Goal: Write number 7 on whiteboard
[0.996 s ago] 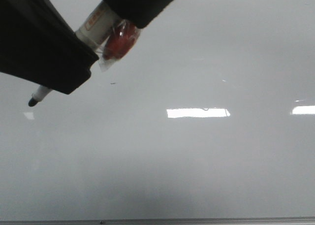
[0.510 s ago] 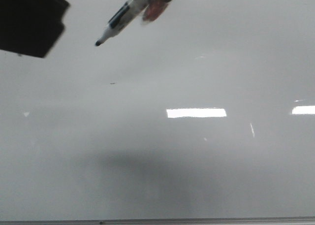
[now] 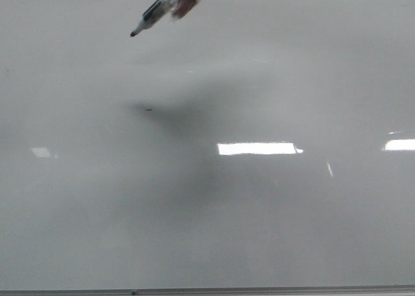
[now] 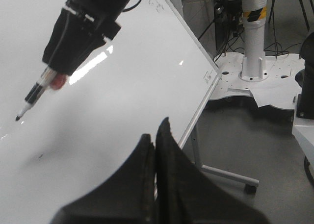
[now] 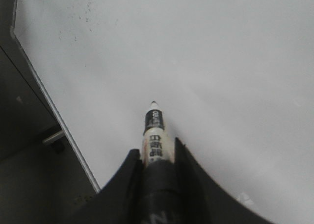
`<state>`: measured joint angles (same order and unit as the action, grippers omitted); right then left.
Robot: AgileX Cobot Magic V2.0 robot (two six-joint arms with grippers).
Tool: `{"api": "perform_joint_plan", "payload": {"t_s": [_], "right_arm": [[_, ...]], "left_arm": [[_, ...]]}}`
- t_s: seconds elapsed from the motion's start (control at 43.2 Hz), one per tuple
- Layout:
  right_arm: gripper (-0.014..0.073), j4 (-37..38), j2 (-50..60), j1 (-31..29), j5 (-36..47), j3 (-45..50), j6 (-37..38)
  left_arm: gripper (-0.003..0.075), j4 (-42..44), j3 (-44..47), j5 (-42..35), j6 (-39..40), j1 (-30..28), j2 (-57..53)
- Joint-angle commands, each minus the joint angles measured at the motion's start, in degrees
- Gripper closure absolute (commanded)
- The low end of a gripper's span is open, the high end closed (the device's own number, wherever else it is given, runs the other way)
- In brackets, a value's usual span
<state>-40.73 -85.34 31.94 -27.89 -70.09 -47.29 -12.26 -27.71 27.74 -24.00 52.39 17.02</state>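
Note:
The whiteboard point(image 3: 259, 231) fills the front view, glossy pale grey with bright reflections. No number 7 shows on it, only a tiny dark speck point(image 3: 149, 109). My right gripper point(image 5: 156, 153) is shut on a black-tipped marker point(image 3: 152, 16) with a red tag, at the top of the front view. The tip points down-left and stands off the board, with its shadow lower down. The left wrist view shows the right gripper point(image 4: 81, 35) holding the marker point(image 4: 37, 91) over the whiteboard point(image 4: 122, 101). My left gripper point(image 4: 157, 131) is shut and empty, off the board's side.
The board's thin grey bottom edge point(image 3: 207, 289) runs along the bottom of the front view. In the left wrist view the board's stand leg with a caster point(image 4: 230, 175) and a white pedestal base point(image 4: 252, 52) stand on the grey floor.
The marker has moved up to the top of the front view and the left gripper's dark bulk has left that view. The shadow on the board has shifted up toward the speck.

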Motion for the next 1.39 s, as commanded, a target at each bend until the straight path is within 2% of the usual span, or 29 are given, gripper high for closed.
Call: {"api": "perform_joint_plan", "payload": {"t_s": [0.0, 0.185, 0.394, 0.695, 0.811, 1.158, 1.251, 1.366], "right_arm": [[0.0655, -2.0, -3.4, 1.0, 3.1, -6.0, -0.5], [0.0655, -2.4, -11.0, 1.2, 3.7, -11.1, -0.5], [0.0655, -2.4, -12.3, -0.1, 6.5, -11.2, -0.5], [0.0655, -2.3, -5.8, -10.6, 4.0, -3.7, -0.6], [0.0655, -2.3, -4.4, -12.8, 3.8, -0.1, -1.7], [0.0655, -2.4, -11.9, -6.1, 7.9, 8.9, -2.6], [0.0655, -2.4, -12.9, -3.8, 6.9, 8.9, -3.1], [0.0655, -2.6, -8.1, 0.0, 2.2, 8.9, -7.0]], "left_arm": [[0.0741, -1.2, -1.5, -4.8, 0.7, 0.0, 0.3], [0.0741, -1.2, -1.5, -4.8, 0.7, 0.0, 0.3], [0.0741, -1.2, -1.5, -4.8, 0.7, 0.0, 0.3], [0.0741, -1.2, -1.5, -4.8, 0.7, 0.0, 0.3], [0.0741, -1.2, -1.5, -4.8, 0.7, 0.0, 0.3], [0.0741, -1.2, -1.5, -4.8, 0.7, 0.0, 0.3], [0.0741, -1.2, -1.5, -4.8, 0.7, 0.0, 0.3], [0.0741, -1.2, -1.5, -4.8, 0.7, 0.0, 0.3]]}}
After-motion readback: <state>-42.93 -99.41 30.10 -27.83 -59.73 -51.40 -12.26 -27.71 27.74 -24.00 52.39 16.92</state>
